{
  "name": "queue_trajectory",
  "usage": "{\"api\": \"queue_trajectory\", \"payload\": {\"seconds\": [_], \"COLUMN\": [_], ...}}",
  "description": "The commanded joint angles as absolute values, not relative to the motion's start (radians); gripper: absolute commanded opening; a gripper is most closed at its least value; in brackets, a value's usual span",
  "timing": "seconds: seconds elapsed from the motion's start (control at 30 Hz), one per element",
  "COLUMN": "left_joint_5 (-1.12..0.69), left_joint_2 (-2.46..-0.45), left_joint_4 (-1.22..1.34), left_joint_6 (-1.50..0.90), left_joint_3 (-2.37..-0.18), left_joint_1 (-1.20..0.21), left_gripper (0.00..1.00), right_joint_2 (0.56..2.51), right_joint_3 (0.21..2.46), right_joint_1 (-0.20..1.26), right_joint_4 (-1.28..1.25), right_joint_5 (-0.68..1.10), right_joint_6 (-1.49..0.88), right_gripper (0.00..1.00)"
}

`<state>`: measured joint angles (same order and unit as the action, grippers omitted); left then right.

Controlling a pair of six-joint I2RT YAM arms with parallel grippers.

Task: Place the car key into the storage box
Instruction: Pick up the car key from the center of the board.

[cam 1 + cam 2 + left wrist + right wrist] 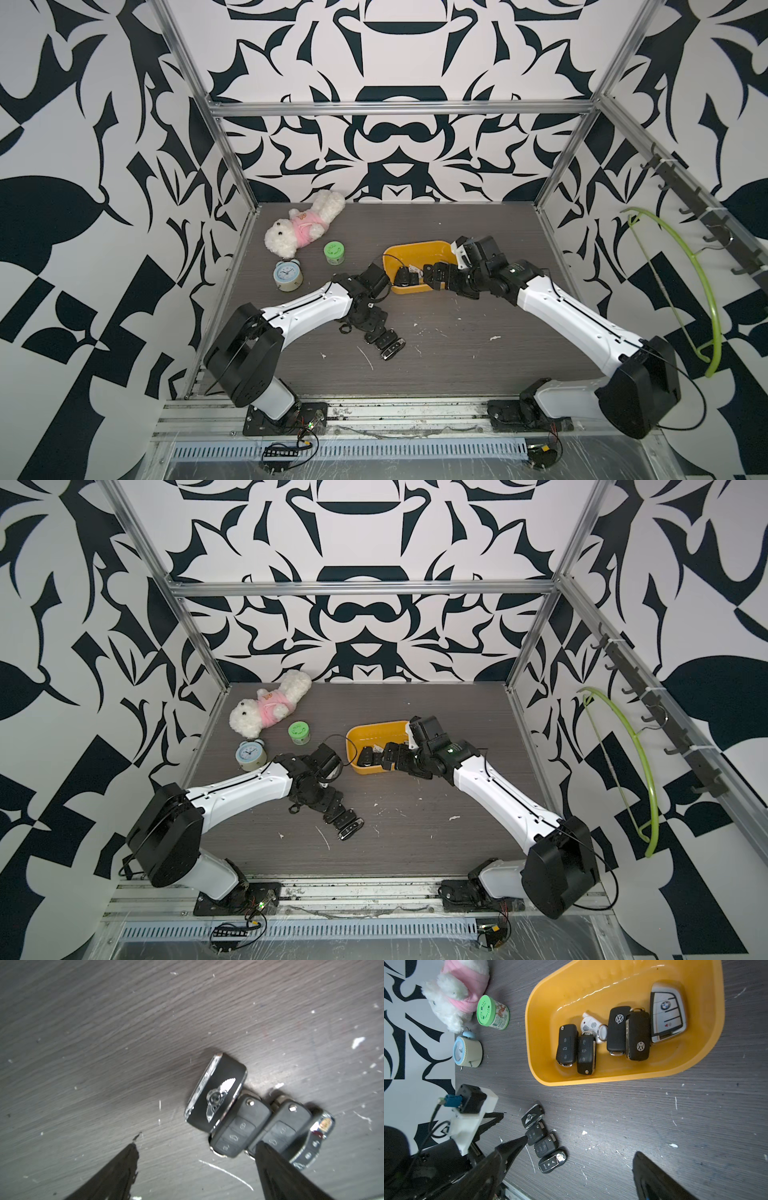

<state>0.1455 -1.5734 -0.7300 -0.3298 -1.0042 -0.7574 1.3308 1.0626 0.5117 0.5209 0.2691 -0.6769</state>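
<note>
The storage box (415,248) (374,729), a shallow yellow-orange tub, sits mid-table. Several car keys (618,1030) lie on its floor, black flip keys, a white fob and a silver one. Another row of black car keys (386,343) (347,821) lies on the table nearer the front. My left gripper (198,1144) (372,332) hangs open low over that row. One finger (276,1167) covers the end of a flip key (284,1124), beside a winged-logo key (216,1093). My right gripper (581,1146) (426,274) is open at the box's near edge, holding nothing.
A white plush dog in pink (305,228), a small green jar (334,253) and a blue alarm clock (288,274) stand at the back left of the table. A green hanger (681,282) hangs on the right wall. Aluminium frame posts border the table.
</note>
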Motion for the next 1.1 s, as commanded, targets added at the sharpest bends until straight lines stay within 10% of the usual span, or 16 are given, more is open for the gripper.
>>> {"api": "queue_trajectory", "payload": {"seconds": [0.0,1.07], "left_joint_5": [0.171,0.232], "left_joint_2": [-1.597,-1.707], "left_joint_4": [-0.703,-0.66], "left_joint_6": [-0.314,-0.398], "left_joint_3": [-1.03,-1.043], "left_joint_1": [-0.764,-0.761], "left_gripper": [0.94,0.95], "right_joint_2": [1.336,1.355], "right_joint_3": [1.068,1.074], "right_joint_1": [0.52,0.559], "right_joint_4": [0.467,0.473], "right_joint_5": [0.285,0.238], "right_joint_6": [-0.702,-0.707], "right_gripper": [1.0,1.0]}}
